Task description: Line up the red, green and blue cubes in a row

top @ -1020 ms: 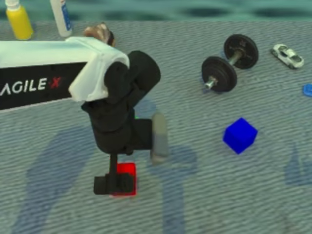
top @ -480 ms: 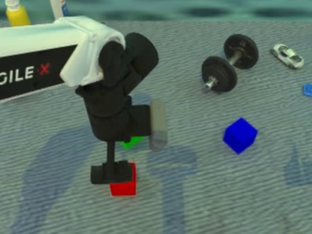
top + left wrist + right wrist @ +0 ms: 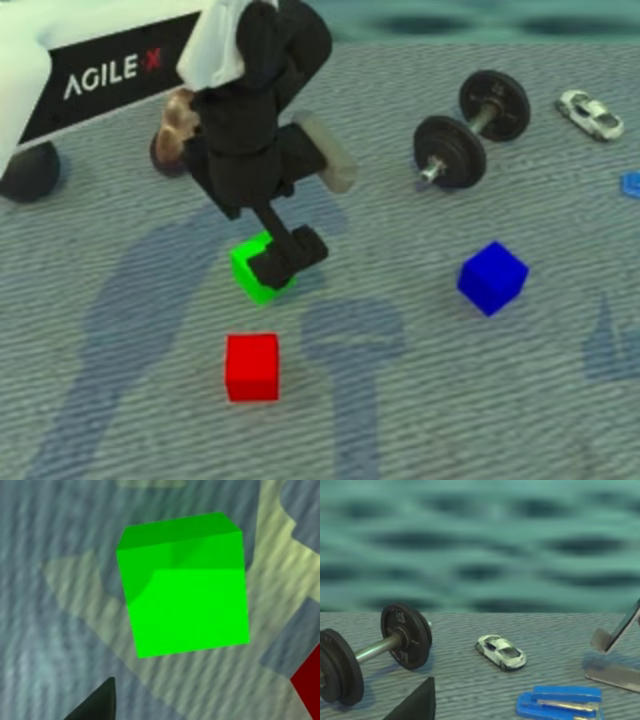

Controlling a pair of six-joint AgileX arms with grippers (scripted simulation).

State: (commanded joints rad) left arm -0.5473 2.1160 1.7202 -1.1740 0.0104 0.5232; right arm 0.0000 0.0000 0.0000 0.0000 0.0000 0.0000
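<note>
Green cube (image 3: 258, 270) sits left of centre, above the red cube (image 3: 252, 367); left gripper (image 3: 288, 250) hovers over it, finger spread unclear. Centre squarely over its faces before descending.

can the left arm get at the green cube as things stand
Probably yes. In the top view the left gripper hangs right over the green cube, and the left wrist view shows the cube's top bare. The red cube sits apart, nearer the table's front edge, so nothing seems to block a descent.
</note>
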